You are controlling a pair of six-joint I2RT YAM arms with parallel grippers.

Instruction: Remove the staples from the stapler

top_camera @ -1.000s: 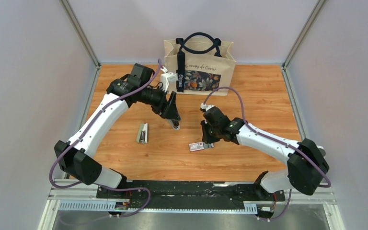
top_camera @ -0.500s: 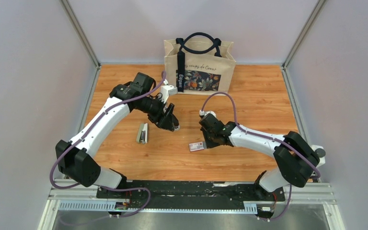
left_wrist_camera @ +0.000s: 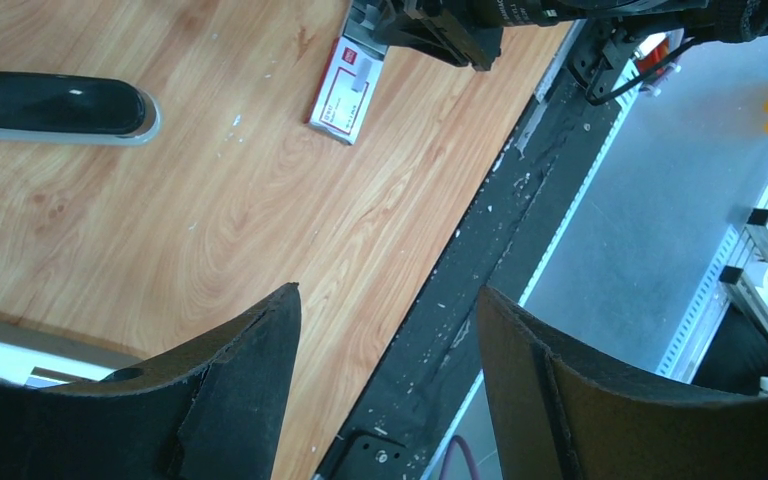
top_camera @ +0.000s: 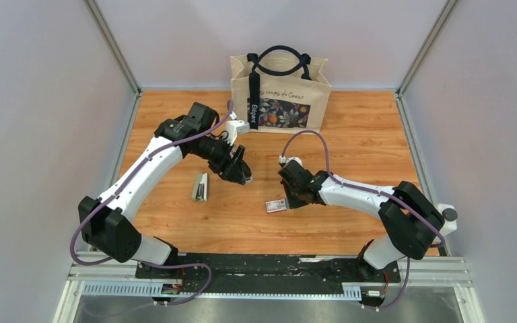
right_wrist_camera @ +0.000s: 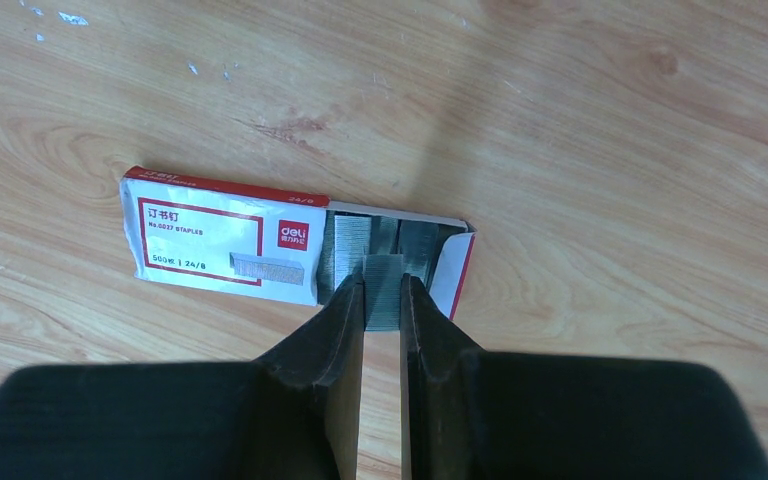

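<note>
Two right fingers (right_wrist_camera: 345, 340) stand nearly closed, pinching strip of staples (right_wrist_camera: 384, 285) at open end of red-labelled box (right_wrist_camera: 222, 238) lying flat on wooden bench (right_wrist_camera: 610, 150); only right wrist view shows that strip. Left fingers (left_wrist_camera: 250, 360) spread wide, holding nothing, above bare wood. Left wrist view catches stapler (left_wrist_camera: 60, 105) lying flat, apart from box. Overhead view sets stapler left of box, left fingers between them and slightly farther back, tote bag (top_camera: 279, 94) at far edge.
</note>
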